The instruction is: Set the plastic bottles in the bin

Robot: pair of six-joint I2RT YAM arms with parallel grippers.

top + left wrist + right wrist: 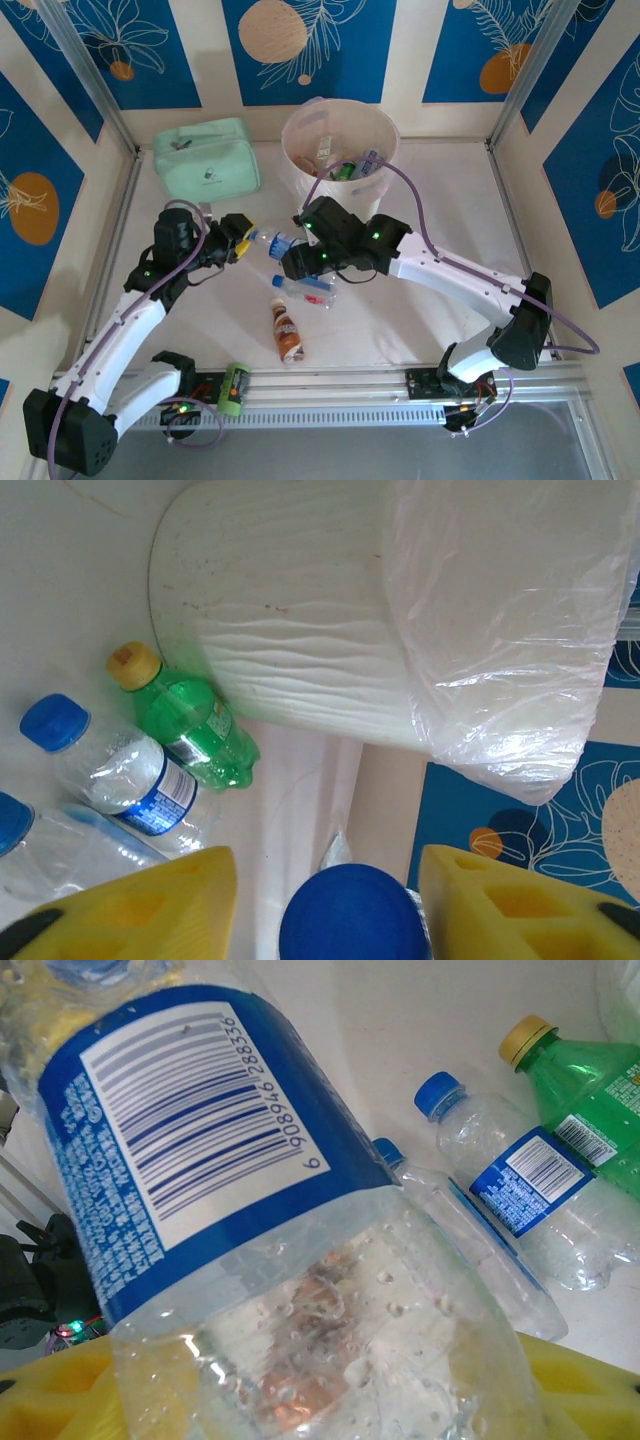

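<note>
Near edge: green bottle (233,388) lies on the rail (330,385) by the L arm base. Next out, brown bottle (287,330) flat on the table (440,210). Just past it, clear bottle (303,288) w/ blue cap, flat, right below the R gripper (288,256).

Mid-table: R gripper is grasping the held bottle (270,242) by its lower body. It is clear, w/ blue barcode label and droplets inside. Yellow pads (585,1390) sit either side of it. It lies approx level between the two grippers, neck toward the L gripper (238,243). L fingers (150,900) are apart and straddle its blue cap (350,920). One finger is at the cap's edge, w/ a gap on the other side, so not clamped.

Beyond, in the wrist views: labelled blue-cap bottle (520,1180) and plain blue-cap bottle (470,1260) lie side by side. Yellow-cap green bottle (190,725) lies just beside the bin's foot.

Far: bin (352,193) stands upright at back centre, liner (500,630) folded over its rim. Binned bottles (348,170) are inside; count unclear. Mint pouch (205,155) is to its left, apart.
</note>
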